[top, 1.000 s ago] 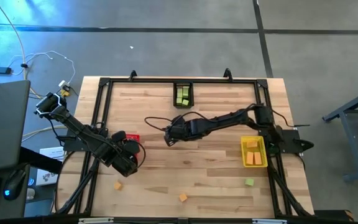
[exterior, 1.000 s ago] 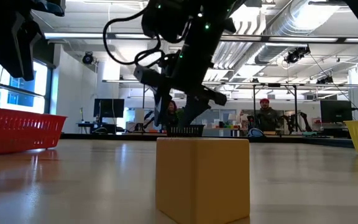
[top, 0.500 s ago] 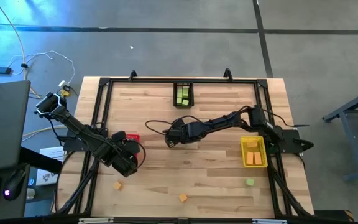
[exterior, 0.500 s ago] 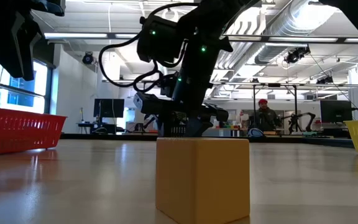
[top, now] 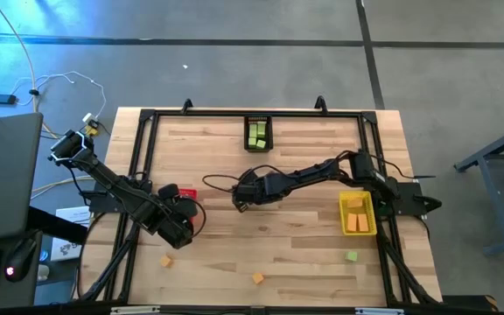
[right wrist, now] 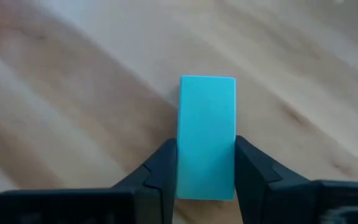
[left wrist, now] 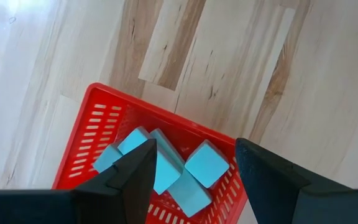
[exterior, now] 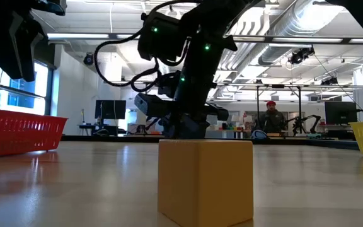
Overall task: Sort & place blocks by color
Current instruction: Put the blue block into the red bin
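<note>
Teal bar (right wrist: 207,137), seemingly rigid and light, is clamped across its long sides by the right gripper (right wrist: 205,171) at frame centre.

Right pincer (right wrist: 205,171) low at mid-table, fingers pressed inward (clamped); left pincer (left wrist: 194,171) parted.

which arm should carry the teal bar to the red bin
Right: the right gripper is shut on the teal bar at mid-table. The left gripper hangs open over the red bin, holding nothing.
</note>
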